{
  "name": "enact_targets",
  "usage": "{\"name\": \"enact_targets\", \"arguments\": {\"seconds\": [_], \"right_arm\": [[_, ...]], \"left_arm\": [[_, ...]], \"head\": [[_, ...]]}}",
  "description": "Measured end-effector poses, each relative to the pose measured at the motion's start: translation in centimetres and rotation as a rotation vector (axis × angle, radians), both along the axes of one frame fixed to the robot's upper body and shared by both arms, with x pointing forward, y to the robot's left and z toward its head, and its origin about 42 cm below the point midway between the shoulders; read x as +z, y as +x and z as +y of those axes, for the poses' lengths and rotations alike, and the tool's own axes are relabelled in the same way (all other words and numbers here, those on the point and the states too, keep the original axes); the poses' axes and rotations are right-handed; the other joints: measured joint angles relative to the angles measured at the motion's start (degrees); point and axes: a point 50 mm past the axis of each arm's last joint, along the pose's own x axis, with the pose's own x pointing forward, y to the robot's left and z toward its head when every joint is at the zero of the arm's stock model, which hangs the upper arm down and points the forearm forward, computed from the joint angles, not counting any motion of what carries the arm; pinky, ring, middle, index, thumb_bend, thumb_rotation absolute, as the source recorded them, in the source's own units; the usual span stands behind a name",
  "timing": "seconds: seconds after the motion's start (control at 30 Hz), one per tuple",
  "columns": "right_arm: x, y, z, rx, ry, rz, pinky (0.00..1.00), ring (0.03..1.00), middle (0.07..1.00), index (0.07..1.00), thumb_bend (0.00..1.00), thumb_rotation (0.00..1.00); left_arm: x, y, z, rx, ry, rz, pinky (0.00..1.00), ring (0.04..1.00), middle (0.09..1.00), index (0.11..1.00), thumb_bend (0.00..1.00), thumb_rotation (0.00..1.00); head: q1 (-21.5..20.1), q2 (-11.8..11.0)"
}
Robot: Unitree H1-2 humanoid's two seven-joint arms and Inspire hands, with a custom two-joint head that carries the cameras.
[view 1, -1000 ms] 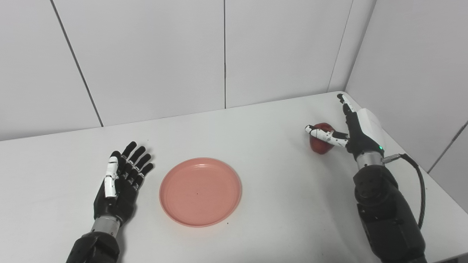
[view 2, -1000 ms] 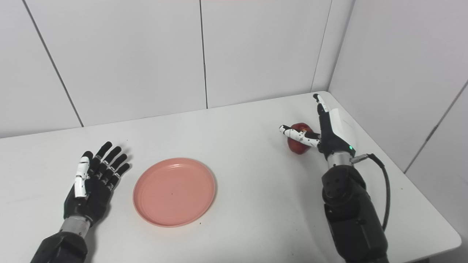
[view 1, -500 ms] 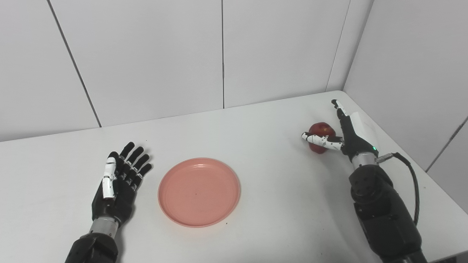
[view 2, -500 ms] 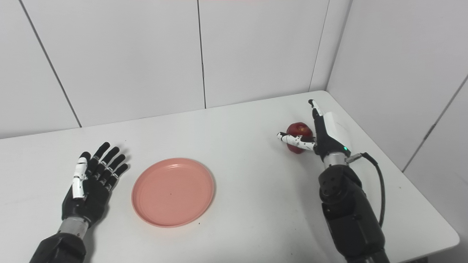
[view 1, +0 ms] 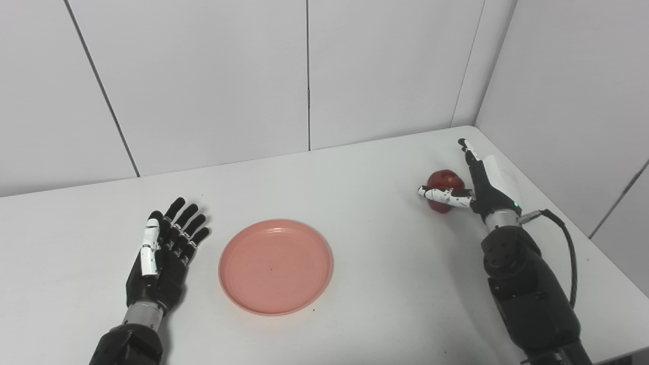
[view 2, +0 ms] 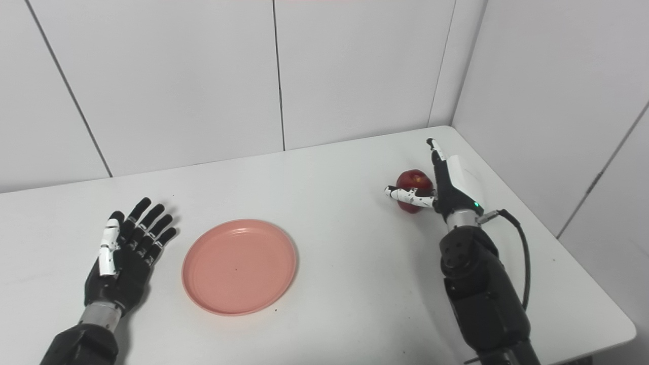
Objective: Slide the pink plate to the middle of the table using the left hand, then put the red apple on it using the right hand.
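Observation:
The pink plate (view 1: 275, 265) lies flat near the middle of the white table, toward the front. My left hand (view 1: 165, 251) is open, palm up, resting on the table a little left of the plate and apart from it. The red apple (view 1: 444, 182) stands at the right back of the table. My right hand (view 1: 479, 182) is open right beside the apple: its fingers stretch up along the apple's right side and its thumb crosses in front of the apple. It does not hold the apple.
The table's right edge (view 1: 583, 238) runs close to the right of my right arm, and a black cable (view 1: 570, 253) loops from the wrist. White wall panels close the back and right sides.
My right hand has drawn lower and closer around the apple, thumb now in front of it. The camera shifted slightly. The plate and my left hand stayed in place.

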Motion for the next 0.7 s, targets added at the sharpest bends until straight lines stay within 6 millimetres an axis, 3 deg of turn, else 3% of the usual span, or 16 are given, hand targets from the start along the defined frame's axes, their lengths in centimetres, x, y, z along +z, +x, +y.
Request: {"name": "enact_targets", "arguments": {"seconds": [0.7], "right_arm": [[-1.0, 0.7, -0.4, 0.005, 0.016, 0.035, 0.77, 0.875, 0.911, 0.912, 1.0, 0.37]], "left_arm": [[0.1, -0.3, 0.1, 0.001, 0.002, 0.004, 0.88, 0.882, 0.89, 0.88, 0.38, 1.0]], "head": [[0.7, 0.7]]}}
